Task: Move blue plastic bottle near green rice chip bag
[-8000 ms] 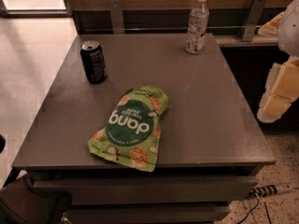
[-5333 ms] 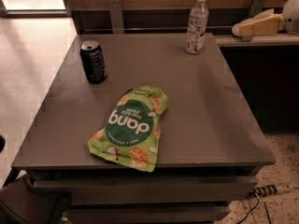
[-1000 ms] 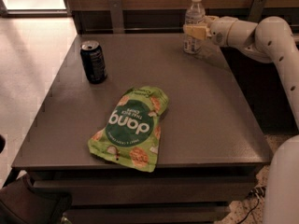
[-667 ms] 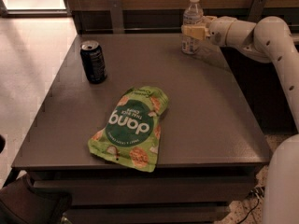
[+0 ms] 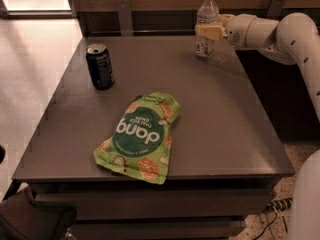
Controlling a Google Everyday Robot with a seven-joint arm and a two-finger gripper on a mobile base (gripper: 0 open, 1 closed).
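Observation:
The blue plastic bottle (image 5: 206, 13), clear with a white cap, stands upright at the far right corner of the grey table (image 5: 225, 114). My gripper (image 5: 207, 33) reaches in from the right and its tan fingers (image 5: 212, 32) are closed around the bottle's middle, over the label. The green rice chip bag (image 5: 141, 134) lies flat near the table's front middle, well apart from the bottle.
A dark soda can (image 5: 100, 66) stands upright at the table's left rear. My white arm (image 5: 280, 31) spans the right side above the table edge. A dark wall with brackets runs behind the table. A cable lies on the floor at lower right.
The gripper, holding the bottle's middle, has shifted it slightly left along the back edge. The bag and can have not moved.

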